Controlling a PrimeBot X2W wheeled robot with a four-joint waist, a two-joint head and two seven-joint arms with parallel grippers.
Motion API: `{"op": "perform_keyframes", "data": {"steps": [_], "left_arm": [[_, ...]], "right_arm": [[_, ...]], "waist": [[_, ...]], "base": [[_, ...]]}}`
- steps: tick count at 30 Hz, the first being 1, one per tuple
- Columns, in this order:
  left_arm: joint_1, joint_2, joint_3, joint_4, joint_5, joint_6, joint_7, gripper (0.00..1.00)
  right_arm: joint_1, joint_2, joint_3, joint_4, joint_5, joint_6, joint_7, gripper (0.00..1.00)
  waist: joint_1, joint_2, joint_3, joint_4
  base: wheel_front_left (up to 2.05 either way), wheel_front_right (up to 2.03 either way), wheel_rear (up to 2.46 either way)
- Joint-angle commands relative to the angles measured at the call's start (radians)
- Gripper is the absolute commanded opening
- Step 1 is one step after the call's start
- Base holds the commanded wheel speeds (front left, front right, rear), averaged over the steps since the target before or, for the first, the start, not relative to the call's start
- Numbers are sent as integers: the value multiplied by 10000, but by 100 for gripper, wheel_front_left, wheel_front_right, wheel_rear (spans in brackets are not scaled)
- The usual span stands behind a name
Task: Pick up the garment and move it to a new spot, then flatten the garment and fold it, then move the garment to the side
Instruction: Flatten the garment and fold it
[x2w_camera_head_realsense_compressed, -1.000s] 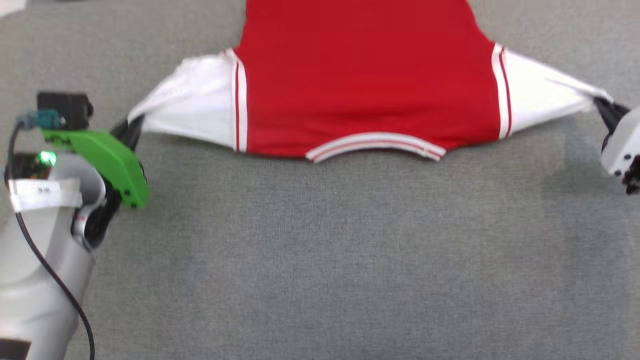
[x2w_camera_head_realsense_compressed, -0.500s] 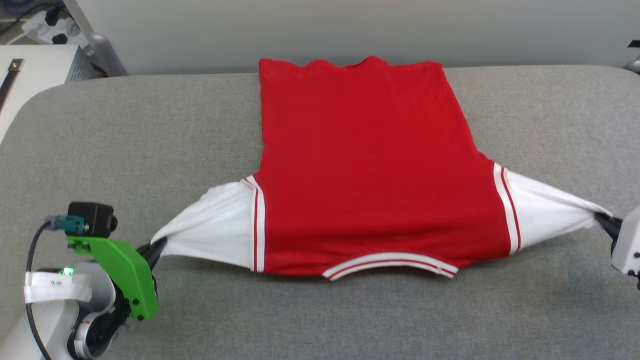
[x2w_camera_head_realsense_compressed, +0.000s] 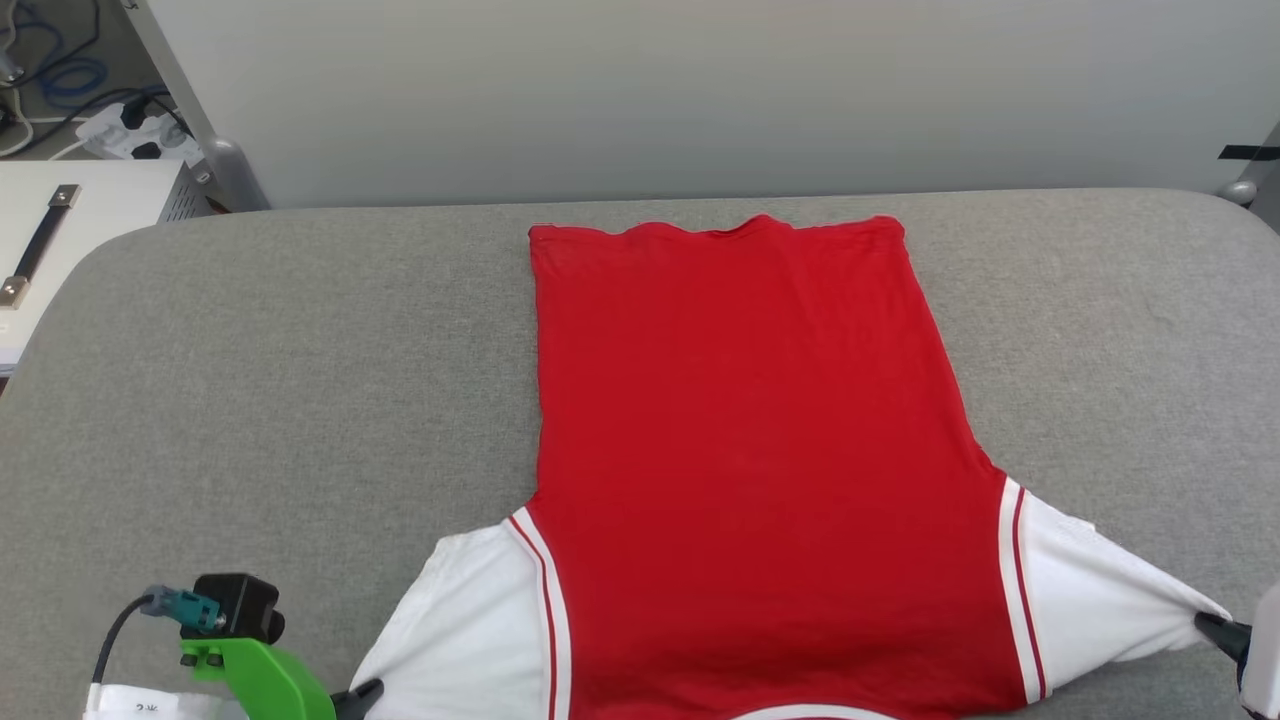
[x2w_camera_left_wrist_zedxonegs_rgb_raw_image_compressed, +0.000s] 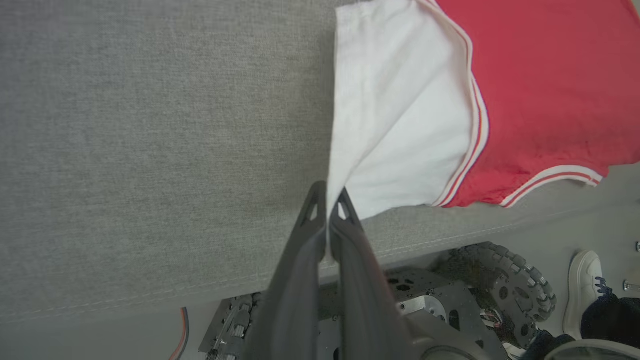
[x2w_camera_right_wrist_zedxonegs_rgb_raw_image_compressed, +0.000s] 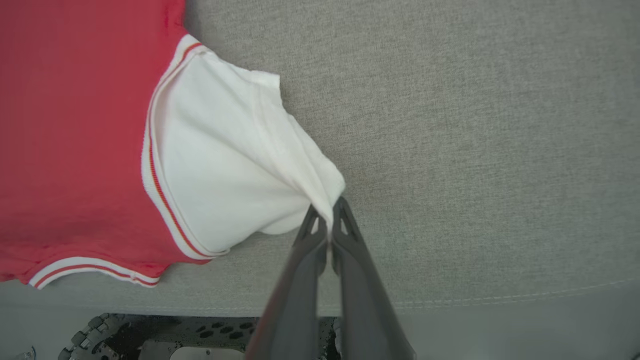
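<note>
The garment (x2w_camera_head_realsense_compressed: 740, 450) lies spread on the grey table (x2w_camera_head_realsense_compressed: 280, 380), plain red side up, hem at the far side and striped collar at the near edge. Its white sleeves are pulled out to either side. My left gripper (x2w_camera_head_realsense_compressed: 362, 692) is shut on the tip of the left sleeve (x2w_camera_left_wrist_zedxonegs_rgb_raw_image_compressed: 395, 130); in the left wrist view the closed left gripper (x2w_camera_left_wrist_zedxonegs_rgb_raw_image_compressed: 327, 194) pinches the sleeve's corner. My right gripper (x2w_camera_head_realsense_compressed: 1218, 632) is shut on the right sleeve (x2w_camera_right_wrist_zedxonegs_rgb_raw_image_compressed: 225, 160), whose tip bunches into the right gripper (x2w_camera_right_wrist_zedxonegs_rgb_raw_image_compressed: 327, 212) there.
A white cabinet (x2w_camera_head_realsense_compressed: 70, 240) with a strap handle stands at the far left, a power strip and cables (x2w_camera_head_realsense_compressed: 120, 130) behind it. A pale wall runs behind the table. Below the table's front edge are my wheeled base (x2w_camera_left_wrist_zedxonegs_rgb_raw_image_compressed: 500, 290) and a person's shoe (x2w_camera_left_wrist_zedxonegs_rgb_raw_image_compressed: 582, 290).
The head camera has tilted up, so the whole picture has slid down and the shirt's hem, the table's far edge and the wall now show. Both grippers keep their hold on the sleeves.
</note>
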Motion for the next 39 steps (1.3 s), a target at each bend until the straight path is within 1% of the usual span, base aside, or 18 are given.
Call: {"op": "perform_keyframes", "data": {"steps": [1, 4, 7, 8, 9, 10, 13, 17, 21, 24, 28, 31, 39], "left_arm": [[106, 145, -23, -109, 77, 86, 47, 0], [54, -26, -41, -346, -79, 98, 68, 0], [-99, 10, -140, -495, 28, 47, 132, 0], [-174, 61, -191, -538, 150, 40, 145, 0], [-226, 85, -223, -589, 223, 42, 154, 0], [-291, 79, -247, -677, 257, 50, 173, 0], [-441, 12, -252, -1057, 205, 115, 260, 0], [-614, 25, -331, -1817, 240, 292, 526, 0], [-781, 57, -424, -2589, 378, 510, 760, 0], [-939, 97, -533, -3047, 560, 581, 882, 0], [-1213, 96, -677, -3449, 823, 586, 940, 0], [-1446, 27, -809, -3649, 993, 526, 929, 0], [-1920, -270, -1193, -3821, 1279, 312, 844, 0]], "right_arm": [[126, 34, -96, -153, -171, -17, 81, 0], [191, 180, -246, -363, -255, -17, 185, 0], [133, 251, -304, -532, -268, -17, 301, 0], [82, 261, -319, -593, -262, -17, 338, 24], [37, 249, -308, -662, -247, -17, 360, 44], [-25, 230, -300, -733, -213, -17, 412, 100], [-278, 91, -194, -1048, -95, -17, 524, 100], [-1005, 0, -173, -1535, 172, -17, 734, 100], [-2189, -146, -80, -1825, 250, -17, 1037, 100], [-3388, -215, 127, -1692, 156, -17, 1333, 100], [-4994, -433, 466, -1175, -157, -17, 1776, 100], [-6266, -635, 751, -569, -401, -17, 2090, 100], [-9129, -1087, 1209, 1241, -1134, -17, 2455, 100]], "waist": [[1, -1, 84, 37], [1, -1, 268, 95], [1, -1, 466, 150], [1, -1, 550, 176], [1, -1, 632, 199], [1, -1, 730, 230], [1, -1, 1068, 325], [1, -1, 1685, 519], [1, -1, 2507, 818], [1, -1, 3142, 1111], [1, -1, 3974, 1574], [1, -1, 4525, 1944], [1, -1, 5556, 2798]], "base": [[0, 0, 0], [0, 0, 0], [0, 0, 0], [0, 0, 0], [0, 0, 0], [0, 0, 0], [0, 0, 0], [0, 0, 0], [0, 0, 0], [0, 0, 0], [0, 0, 0], [0, 0, 0], [0, 0, 0]]}}
